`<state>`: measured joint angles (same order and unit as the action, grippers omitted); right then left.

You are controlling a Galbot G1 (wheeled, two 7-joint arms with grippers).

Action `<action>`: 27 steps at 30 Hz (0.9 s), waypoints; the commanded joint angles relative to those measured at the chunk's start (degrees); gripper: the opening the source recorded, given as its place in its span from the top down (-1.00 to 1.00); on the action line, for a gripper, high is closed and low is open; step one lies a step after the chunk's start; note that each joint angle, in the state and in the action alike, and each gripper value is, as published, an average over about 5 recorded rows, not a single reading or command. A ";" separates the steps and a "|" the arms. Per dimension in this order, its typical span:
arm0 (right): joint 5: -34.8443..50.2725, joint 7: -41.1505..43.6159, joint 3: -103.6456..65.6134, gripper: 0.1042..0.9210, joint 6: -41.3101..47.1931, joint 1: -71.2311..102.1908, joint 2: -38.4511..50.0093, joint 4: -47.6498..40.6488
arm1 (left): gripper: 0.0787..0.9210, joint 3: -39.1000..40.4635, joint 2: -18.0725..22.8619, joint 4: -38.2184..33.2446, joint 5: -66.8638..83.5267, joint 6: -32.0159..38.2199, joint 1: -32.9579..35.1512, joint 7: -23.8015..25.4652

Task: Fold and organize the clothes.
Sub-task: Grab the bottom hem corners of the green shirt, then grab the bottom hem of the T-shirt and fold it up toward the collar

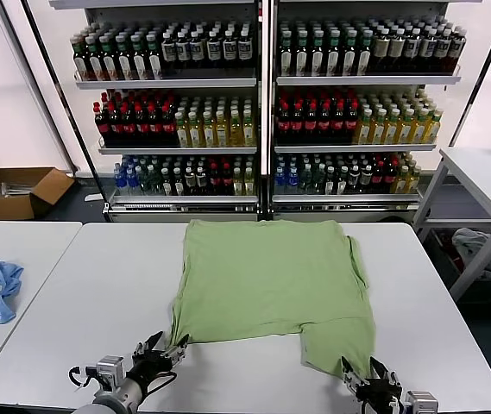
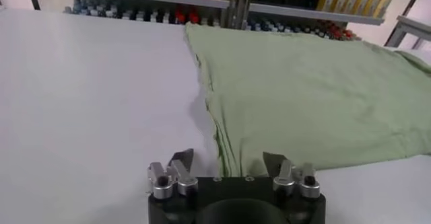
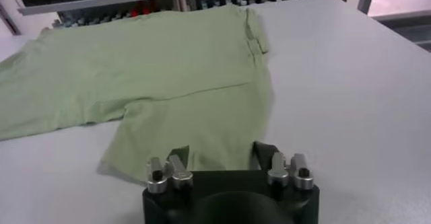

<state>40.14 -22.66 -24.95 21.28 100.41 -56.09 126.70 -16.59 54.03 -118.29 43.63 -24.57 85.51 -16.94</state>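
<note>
My left gripper spread apart at the shirt's near-left corner, my right gripper spread apart at its near-right hem.

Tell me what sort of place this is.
Probably a shop-like mock-up or lab: shelves of bottled drinks stand behind white tables, an open cardboard box sits on the floor, and a green shirt lies spread out.
</note>
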 commanded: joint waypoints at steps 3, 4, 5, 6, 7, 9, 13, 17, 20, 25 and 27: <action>-1.75 2.52 0.42 0.46 -2.24 0.01 -0.12 -1.08 | 0.19 1.24 -0.12 1.53 0.51 -0.02 0.15 1.21; -2.33 3.49 0.34 0.52 -2.77 0.12 -0.18 -1.32 | 0.25 1.24 -0.20 1.41 0.51 0.01 0.17 1.32; -3.09 4.74 0.19 0.59 -3.32 0.28 -0.24 -1.58 | 0.32 1.24 -0.28 1.22 0.49 0.06 0.21 1.44; -3.88 6.00 -0.02 0.65 -3.78 0.48 -0.30 -1.79 | 0.40 1.22 -0.37 1.01 0.45 0.14 0.26 1.52; -4.71 7.12 -0.24 0.71 -4.25 0.69 -0.35 -1.98 | 0.46 1.19 -0.46 0.76 0.41 0.22 0.32 1.60; -6.19 8.38 -0.68 0.86 -5.02 1.00 -0.59 -2.19 | 0.58 1.09 -0.63 0.26 0.26 0.39 0.44 1.69; -8.60 7.88 -1.91 1.00 -5.29 1.55 -0.82 -1.45 | 0.83 0.68 -1.04 -1.03 -0.16 0.76 0.98 1.52; -8.96 8.00 -4.01 0.99 -3.42 3.71 0.59 1.70 | 0.98 -0.54 -1.53 -2.80 0.02 1.15 1.60 0.49; -8.20 8.82 -5.67 0.99 -1.99 6.32 2.20 4.93 | 0.99 -2.06 -2.11 -4.44 0.56 1.36 2.24 -0.63; -7.42 8.99 -9.02 0.99 -1.91 10.78 3.86 10.94 | 0.99 -4.69 -3.48 -8.09 1.41 1.72 4.65 -2.59; -7.30 8.85 -10.55 0.99 -2.26 12.52 4.29 13.12 | 0.99 -5.67 -4.05 -9.70 1.52 2.00 6.09 -3.33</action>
<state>33.49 -14.96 -31.40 18.85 107.72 -53.37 132.78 -18.46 51.47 -121.99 44.76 -23.40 88.43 -17.79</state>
